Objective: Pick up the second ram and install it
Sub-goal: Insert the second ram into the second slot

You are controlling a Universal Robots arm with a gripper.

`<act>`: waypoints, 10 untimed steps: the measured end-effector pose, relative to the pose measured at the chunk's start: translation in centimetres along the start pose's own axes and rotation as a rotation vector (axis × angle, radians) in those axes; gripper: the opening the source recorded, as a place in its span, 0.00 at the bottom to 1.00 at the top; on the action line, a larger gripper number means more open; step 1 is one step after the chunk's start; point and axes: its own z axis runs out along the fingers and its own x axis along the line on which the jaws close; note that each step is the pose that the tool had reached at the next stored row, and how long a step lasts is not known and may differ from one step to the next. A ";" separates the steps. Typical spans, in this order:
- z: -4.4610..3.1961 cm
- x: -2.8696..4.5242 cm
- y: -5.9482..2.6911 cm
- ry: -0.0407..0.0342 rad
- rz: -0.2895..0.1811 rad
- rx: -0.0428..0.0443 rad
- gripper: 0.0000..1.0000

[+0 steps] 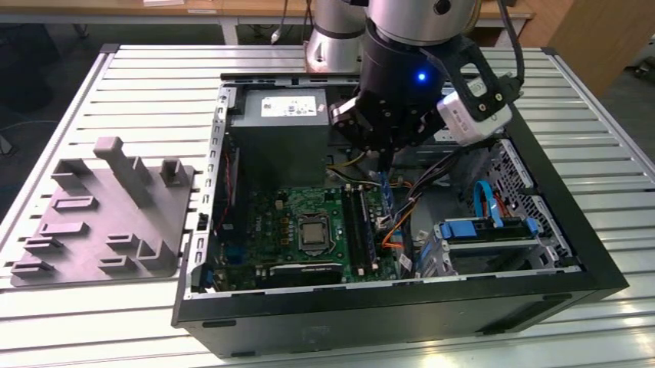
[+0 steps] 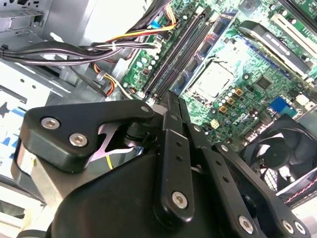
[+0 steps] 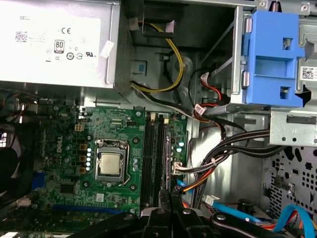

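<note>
Claw [image 3: 167,199] over memory slots [image 3: 153,158]; grey slotted block [image 1: 103,215] in exterior view

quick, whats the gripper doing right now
gripper: shut on a thin upright stick, apparently the second ram, above the memory slots.

In the exterior view, a grey block [image 1: 103,218] lay on the table [image 1: 103,322] at the case's [image 1: 389,310] nine o'clock. The power supply [image 1: 278,134] sat at the CPU's [image 1: 312,232] twelve, a blue caddy [image 1: 489,230] at its three.
</note>
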 end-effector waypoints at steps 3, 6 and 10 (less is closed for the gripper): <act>0.41 0.09 -0.01 0.0000 0.000 0.0000 0.12; 0.94 0.30 -0.01 0.0000 0.000 -0.0002 0.12; 1.67 0.65 -0.02 -0.0001 0.000 -0.0003 0.12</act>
